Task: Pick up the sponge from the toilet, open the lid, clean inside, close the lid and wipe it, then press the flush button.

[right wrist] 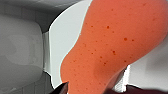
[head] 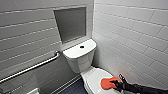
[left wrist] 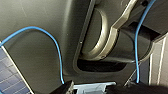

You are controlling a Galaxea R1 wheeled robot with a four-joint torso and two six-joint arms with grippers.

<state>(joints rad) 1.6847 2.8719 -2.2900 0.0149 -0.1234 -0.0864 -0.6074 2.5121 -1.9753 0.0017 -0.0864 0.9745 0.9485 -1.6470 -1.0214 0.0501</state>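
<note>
The white toilet (head: 93,77) stands in the corner with its lid down. The dark flush button (head: 82,46) sits in the middle of the tank top. The orange sponge (head: 109,82) lies on the lid's near right part. My right gripper (head: 117,82) comes in from the lower right and stands open at the sponge, one finger raised behind it. In the right wrist view the sponge (right wrist: 112,50) looms large over the white lid (right wrist: 65,35), between my dark fingertips (right wrist: 62,88). My left gripper (left wrist: 92,90) hangs open beside the robot's grey body, holding nothing.
A metal grab bar (head: 32,67) runs along the left tiled wall. A recessed niche (head: 71,23) sits above the tank. A white tiled wall (head: 135,40) stands close on the toilet's right. Dark floor (head: 75,88) shows left of the bowl.
</note>
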